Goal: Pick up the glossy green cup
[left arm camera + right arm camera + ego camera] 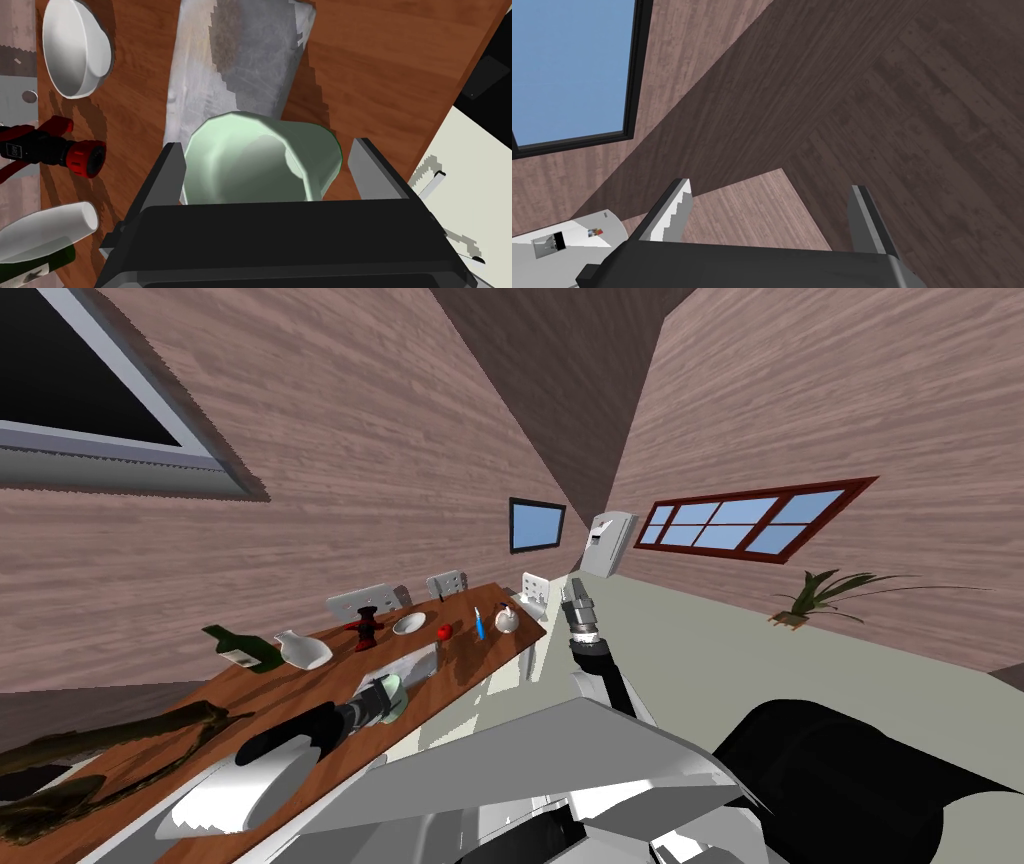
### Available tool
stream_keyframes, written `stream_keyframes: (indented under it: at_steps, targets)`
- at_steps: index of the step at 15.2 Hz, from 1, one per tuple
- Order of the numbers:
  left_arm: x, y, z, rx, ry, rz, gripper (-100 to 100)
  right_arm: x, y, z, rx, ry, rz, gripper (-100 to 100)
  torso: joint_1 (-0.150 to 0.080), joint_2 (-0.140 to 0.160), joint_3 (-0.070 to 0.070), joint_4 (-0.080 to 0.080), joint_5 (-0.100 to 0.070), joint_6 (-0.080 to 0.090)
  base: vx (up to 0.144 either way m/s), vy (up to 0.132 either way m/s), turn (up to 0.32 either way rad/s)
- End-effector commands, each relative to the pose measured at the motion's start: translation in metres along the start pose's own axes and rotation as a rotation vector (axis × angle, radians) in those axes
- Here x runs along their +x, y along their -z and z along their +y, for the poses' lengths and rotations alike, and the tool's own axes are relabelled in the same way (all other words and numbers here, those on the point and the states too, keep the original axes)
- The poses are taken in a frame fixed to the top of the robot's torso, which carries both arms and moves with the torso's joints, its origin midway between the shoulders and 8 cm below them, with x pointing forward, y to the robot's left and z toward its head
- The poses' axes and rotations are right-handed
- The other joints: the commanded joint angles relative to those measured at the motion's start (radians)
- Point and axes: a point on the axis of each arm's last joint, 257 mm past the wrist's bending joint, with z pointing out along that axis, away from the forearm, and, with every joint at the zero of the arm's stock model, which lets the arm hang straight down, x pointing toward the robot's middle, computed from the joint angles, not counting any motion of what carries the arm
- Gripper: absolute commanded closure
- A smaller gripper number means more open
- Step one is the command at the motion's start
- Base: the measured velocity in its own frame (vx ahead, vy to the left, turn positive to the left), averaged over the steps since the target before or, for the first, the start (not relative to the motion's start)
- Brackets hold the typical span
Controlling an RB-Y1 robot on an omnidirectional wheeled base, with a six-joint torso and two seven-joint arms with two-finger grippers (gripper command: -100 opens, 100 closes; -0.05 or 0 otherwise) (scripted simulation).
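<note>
While straddling cup (235, 165) with left gripper (267, 146) fingers apart, unclamped, risks a lopsided close: seems to touch one finger, stands off the other. May skid or tip over mat (240, 50) near table's (380, 75) near edge. Could knock bowl (75, 50), farther off, if swung. Keeps right gripper (770, 186) apart too, raised right.

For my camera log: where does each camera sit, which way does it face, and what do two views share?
Head view: on the head, mostly forward, tilted sideways, over the wooden table; both forearms show, right hand raised beside the table.
Left wrist view: on the left hand, looking down along its open fingers, which straddle the pale green cup.
Right wrist view: on the right hand, facing a wall; its open fingers show.
Shared: head and left wrist views both show the cup, white bowl and table.
</note>
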Motion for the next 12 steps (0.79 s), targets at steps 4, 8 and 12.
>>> stream_keyframes:
  at_steps: [4,8,12]
  targets:
    - [-0.027,0.003,0.009,-0.076,0.069,-0.08,-100,0.0,0.0,0.0,0.0,0.0,0.0,0,0.0,0.0,0.0,0.0,0.0,0.0,0.001,-0.018,-0.062]
    - [-0.053,0.01,0.016,-0.146,0.142,-0.167,-100,0.0,0.0,0.0,0.0,0.0,0.0,0,0.0,0.0,0.0,0.0,0.0,0.0,0.001,-0.021,-0.065]
    - [-0.071,0.017,0.02,-0.191,0.194,-0.232,-100,0.0,0.0,0.0,0.0,0.0,0.0,0,0.0,0.0,0.0,0.0,0.0,0.0,0.001,-0.016,-0.054]
